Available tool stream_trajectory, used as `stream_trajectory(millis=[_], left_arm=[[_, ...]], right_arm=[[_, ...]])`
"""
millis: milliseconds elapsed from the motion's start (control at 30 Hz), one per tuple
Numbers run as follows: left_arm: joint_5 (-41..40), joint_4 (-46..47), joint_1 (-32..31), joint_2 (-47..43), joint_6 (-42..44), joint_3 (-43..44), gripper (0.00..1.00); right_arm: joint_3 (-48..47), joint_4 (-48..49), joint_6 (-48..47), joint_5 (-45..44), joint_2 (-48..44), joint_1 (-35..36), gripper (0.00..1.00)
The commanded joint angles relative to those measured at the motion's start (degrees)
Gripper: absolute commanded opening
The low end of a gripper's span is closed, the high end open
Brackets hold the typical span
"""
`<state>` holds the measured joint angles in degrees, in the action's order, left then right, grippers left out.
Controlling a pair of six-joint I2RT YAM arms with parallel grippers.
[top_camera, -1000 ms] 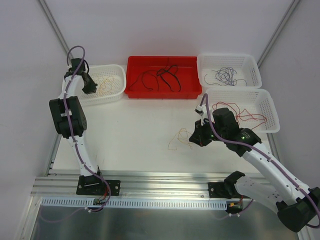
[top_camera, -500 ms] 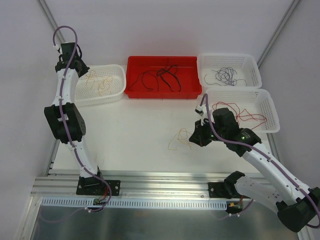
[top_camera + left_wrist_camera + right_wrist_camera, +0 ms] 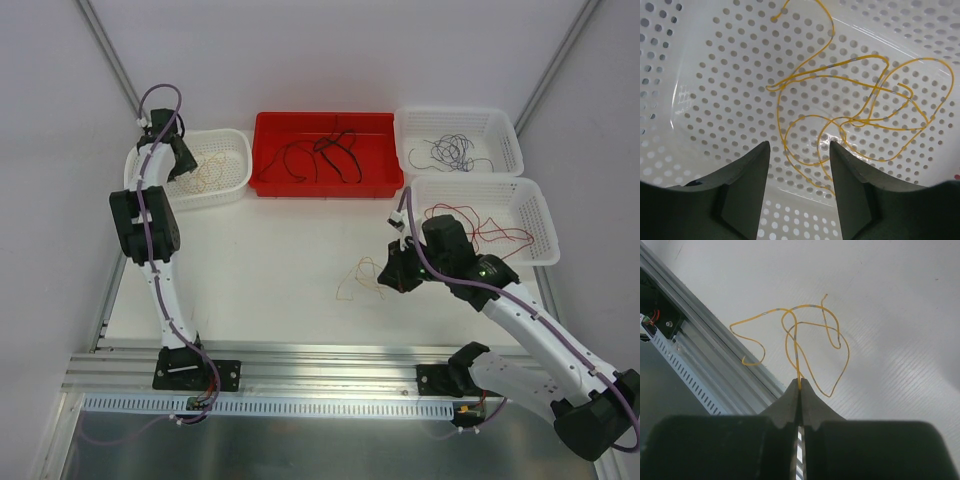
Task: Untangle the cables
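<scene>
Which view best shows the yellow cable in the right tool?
Right wrist: the yellow cable is pinched in the shut right tool, loops spread over the table. Top external shows only faint loops beside the tool. Left wrist misses it, showing other yellow cables.

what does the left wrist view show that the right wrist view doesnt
Only left wrist: the left gripper open above a perforated white basket with loose yellow cables on its floor. Only right wrist: the right gripper shut on one yellow cable over the table, a metal rail beside. Both: that arm's own gripper and thin yellow cable.
</scene>
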<state>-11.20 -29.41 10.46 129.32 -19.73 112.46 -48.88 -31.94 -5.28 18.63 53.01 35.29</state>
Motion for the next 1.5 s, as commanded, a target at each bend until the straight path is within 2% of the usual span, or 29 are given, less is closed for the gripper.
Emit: stream_trajectory(millis=[0, 100, 267, 400, 433, 467, 567, 800, 1000, 1167, 1300, 1467], left_arm=[[-1.9, 0.8, -0.3, -4.9, 1.7, 0.7, 0.52], [-1.2, 0.8, -0.5, -9.2, 2.0, -1.2, 0.61], [0.4, 0.8, -4.3, -17.3, 5.5, -6.5, 0.85], [1.3, 0.8, -10.1, -26.1, 10.1, -10.9, 0.97], [2.3, 0.8, -12.7, -27.7, 11.9, -12.9, 0.98], [2.8, 0.8, -12.7, -29.3, 12.5, -13.9, 0.99], [4.2, 0.9, -17.7, -36.0, 12.5, -18.8, 0.99], [12.9, 0.8, -27.3, -50.4, 9.4, -30.2, 0.99], [22.7, 1.2, -38.4, -57.7, 6.3, -38.2, 0.99], [25.1, 2.4, -51.5, -59.8, 6.4, -41.6, 0.99], [24.0, 4.9, -57.9, -59.2, 5.9, -43.9, 0.99], [23.4, 5.6, -61.0, -54.4, 4.9, -42.9, 0.93]], right_arm=[[-0.8, 1.5, -0.3, 0.2, -0.3, 0.7, 0.02], [-1.0, 1.7, -0.6, 0.3, -0.5, 0.9, 0.02], [-2.3, 2.2, -1.4, 1.0, -0.2, 1.1, 0.02], [-3.3, 2.9, -2.2, 1.6, 0.2, 1.2, 0.02], [-3.8, 2.9, -2.5, 1.7, 0.3, 1.4, 0.02], [-3.8, 3.0, -2.7, 1.8, 0.3, 1.4, 0.02], [-4.5, 3.5, -3.2, 1.6, 0.3, 1.5, 0.02], [-5.3, 4.9, -3.4, 3.0, 1.3, 1.7, 0.02], [-5.4, 6.5, -3.0, 3.4, 2.4, 2.2, 0.02], [-5.5, 7.1, -2.7, 3.8, 3.2, 3.0, 0.02], [-5.3, 7.9, -2.4, 4.0, 3.4, 3.9, 0.02], [-5.1, 8.7, -1.8, 4.9, 3.9, 4.7, 0.02]])
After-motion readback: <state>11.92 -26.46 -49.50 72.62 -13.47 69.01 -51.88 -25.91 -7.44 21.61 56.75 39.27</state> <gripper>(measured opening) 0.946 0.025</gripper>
